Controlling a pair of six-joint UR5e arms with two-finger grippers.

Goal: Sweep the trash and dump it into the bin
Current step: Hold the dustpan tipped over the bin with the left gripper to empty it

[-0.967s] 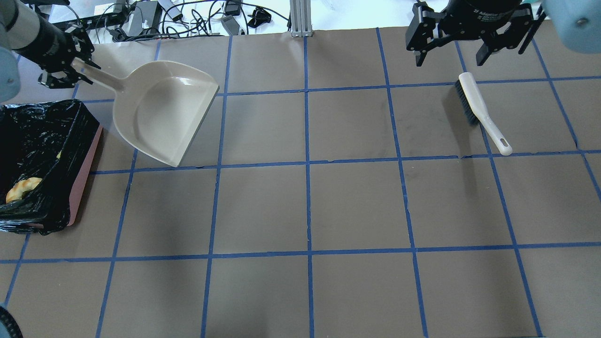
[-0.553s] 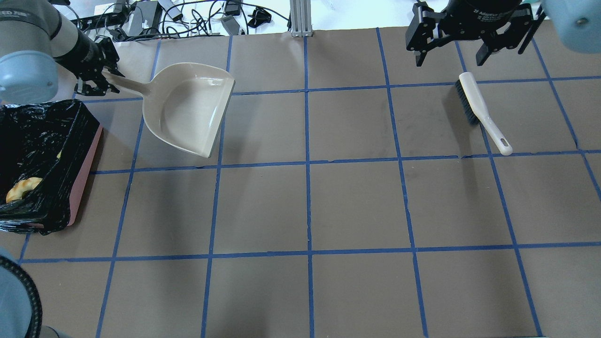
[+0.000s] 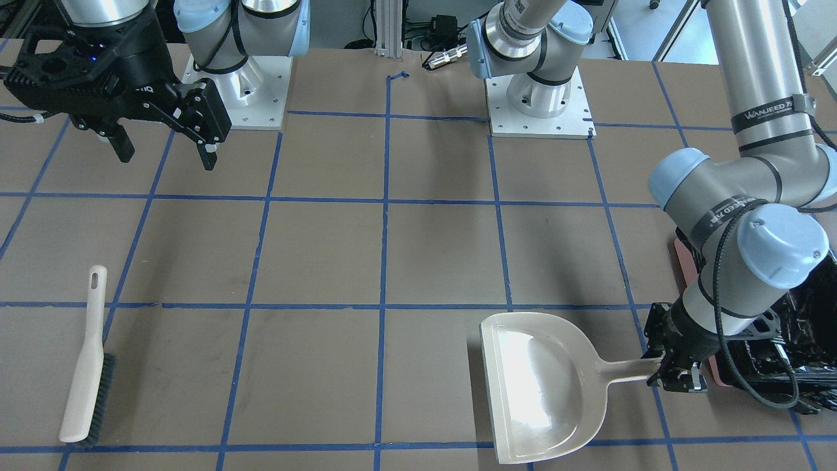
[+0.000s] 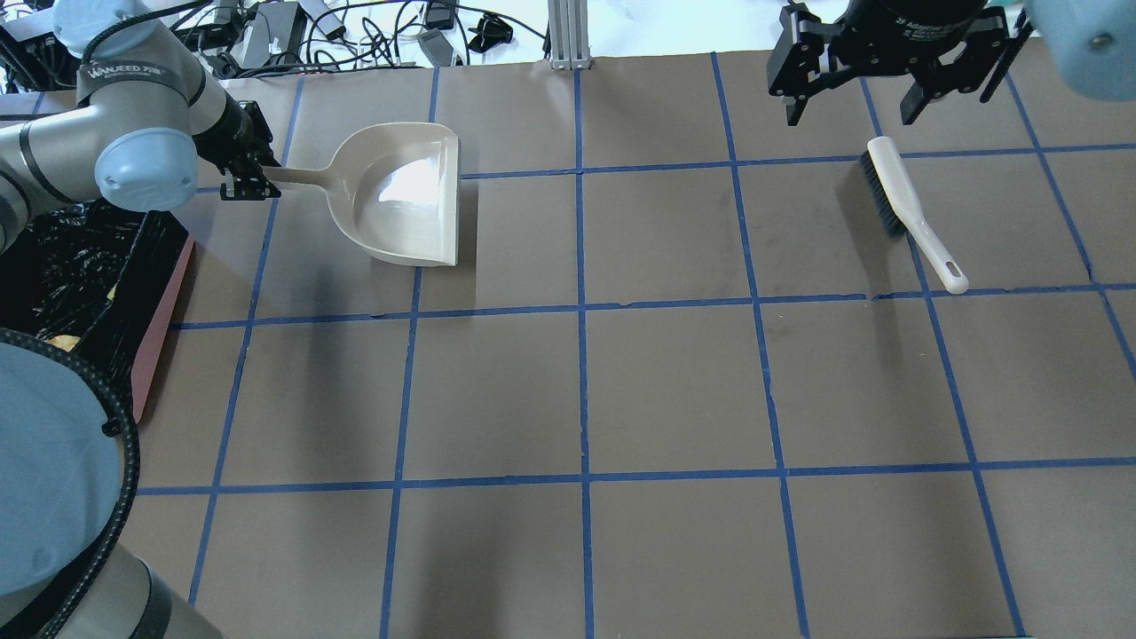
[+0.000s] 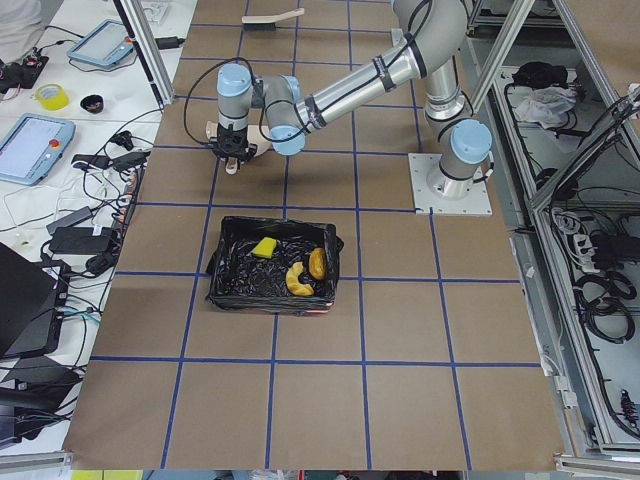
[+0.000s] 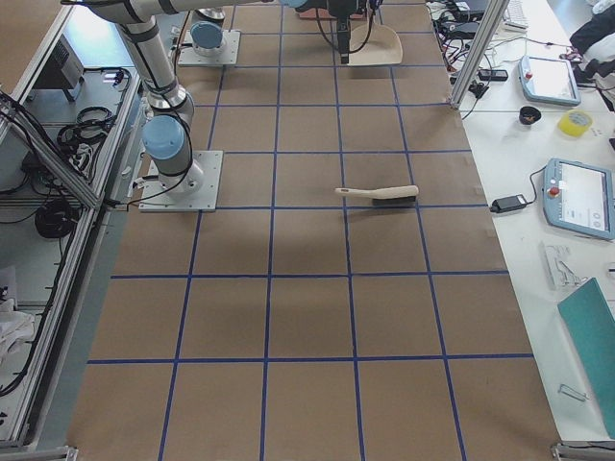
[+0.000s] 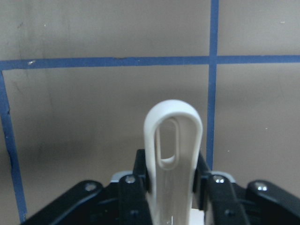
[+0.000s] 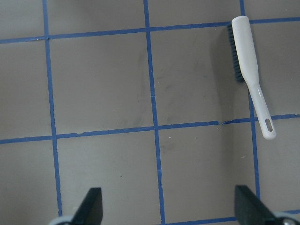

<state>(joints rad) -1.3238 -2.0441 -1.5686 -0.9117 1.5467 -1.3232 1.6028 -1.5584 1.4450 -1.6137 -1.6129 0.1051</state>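
The bin (image 5: 222,272), pink with a black bag, stands at the table's left end (image 4: 162,302). Inside lie the yellow sponge (image 5: 265,247), the pale crescent slice (image 5: 296,281) and the golden-brown lump (image 5: 317,263). My left gripper (image 4: 256,176) is shut on the handle (image 7: 173,154) of the empty beige dustpan (image 4: 404,200), which is held level above the table to the right of the bin (image 3: 804,327). The dustpan also shows in the front view (image 3: 536,386). My right gripper (image 4: 849,118) is open and empty, held above the table near the brush (image 4: 905,209).
The white-handled brush (image 3: 88,366) lies flat on the table at the far right, and shows in the right wrist view (image 8: 251,79). Cables and power bricks (image 4: 266,31) lie beyond the table's far edge. My left arm's elbow (image 4: 53,479) hangs over the bin.
My left arm has swung the dustpan rightward, away from the bin, and turned it level and lower. The right gripper and the brush have not moved.
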